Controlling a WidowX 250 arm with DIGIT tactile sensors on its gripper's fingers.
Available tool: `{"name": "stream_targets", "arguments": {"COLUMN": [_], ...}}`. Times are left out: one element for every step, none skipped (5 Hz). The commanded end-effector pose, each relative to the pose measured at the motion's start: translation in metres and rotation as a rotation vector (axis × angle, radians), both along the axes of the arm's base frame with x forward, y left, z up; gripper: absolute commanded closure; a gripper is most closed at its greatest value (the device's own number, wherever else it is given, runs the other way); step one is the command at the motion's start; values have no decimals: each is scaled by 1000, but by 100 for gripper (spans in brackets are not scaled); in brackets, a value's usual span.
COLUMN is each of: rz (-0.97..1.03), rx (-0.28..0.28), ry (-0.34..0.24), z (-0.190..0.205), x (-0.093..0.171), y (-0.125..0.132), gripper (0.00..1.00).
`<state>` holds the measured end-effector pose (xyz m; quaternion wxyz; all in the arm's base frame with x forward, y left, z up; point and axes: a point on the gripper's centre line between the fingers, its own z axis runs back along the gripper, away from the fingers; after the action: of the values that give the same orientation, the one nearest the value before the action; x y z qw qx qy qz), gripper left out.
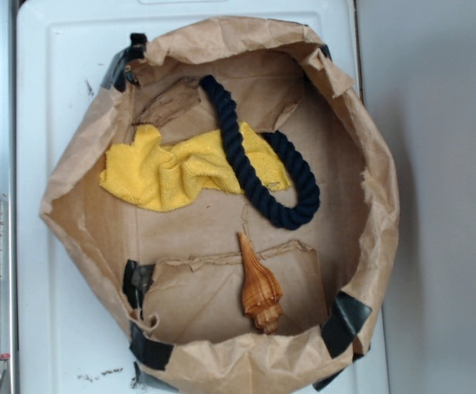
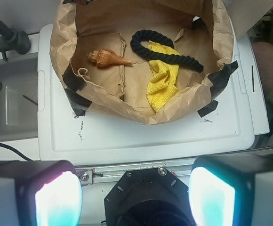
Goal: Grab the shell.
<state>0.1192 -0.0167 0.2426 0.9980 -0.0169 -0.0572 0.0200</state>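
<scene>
Glowing gripper (image 2: 135, 195) fingers (image 2: 56, 197) stand apart, empty, well short of the crumpled brown paper basin (image 2: 61, 42), where the orange-brown spiral shell (image 2: 107, 58) lies beside a navy rope (image 2: 164, 49).

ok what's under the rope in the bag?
The dark rope lies across the yellow cloth, its curled end on the paper bag floor. Whatever the cloth covers can't be seen. The shell lies apart, uncovered.
</scene>
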Motion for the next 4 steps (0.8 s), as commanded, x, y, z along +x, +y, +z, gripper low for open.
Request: {"name": "stream_targets", "arguments": {"rz": [0, 29, 53, 15], "rx": [0, -42, -49, -38], "ry": [0, 9, -4, -36], "z": [0, 11, 3, -6], "x": [0, 20, 51, 76], "y": [0, -15, -19, -15], "gripper": [0, 0, 0, 0]}}
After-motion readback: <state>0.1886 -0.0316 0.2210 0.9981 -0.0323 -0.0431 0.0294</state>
